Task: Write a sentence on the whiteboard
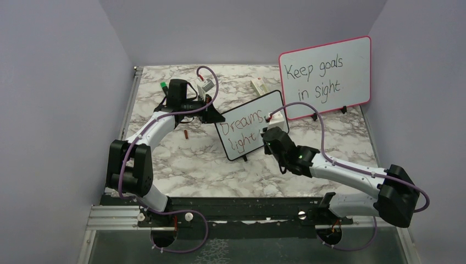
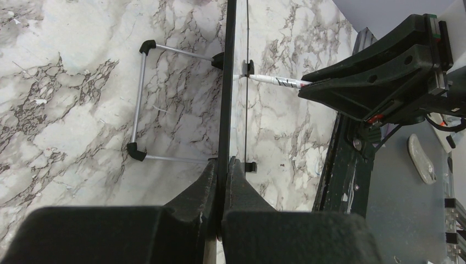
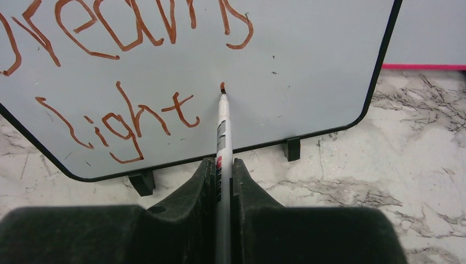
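near the middle of the marble tabletop (image 1: 192,165), seen from above: the whiteboard (image 1: 250,125), standing tilted on small black feet, pinched near its ten o'clock corner by the clenched left hand (image 2: 221,173). at its three o'clock side, the right hand (image 3: 222,173), clenched around a white marker (image 3: 222,124), tip at the surface just to the three o'clock of "light". the sentence (image 1: 242,130) in red: "dreams" above, "light" below, "path" not yet there. at one o'clock behind, a larger pink-framed board (image 1: 325,71) with black writing. likely trouble from here: pressing too hard on the tip and rocking a board braced at one edge only, giving shaky strokes; running out of room before the rounded five o'clock corner; dragging the hand through fresh ink and smearing "light"; letting the marker twist in so narrow a pinch.
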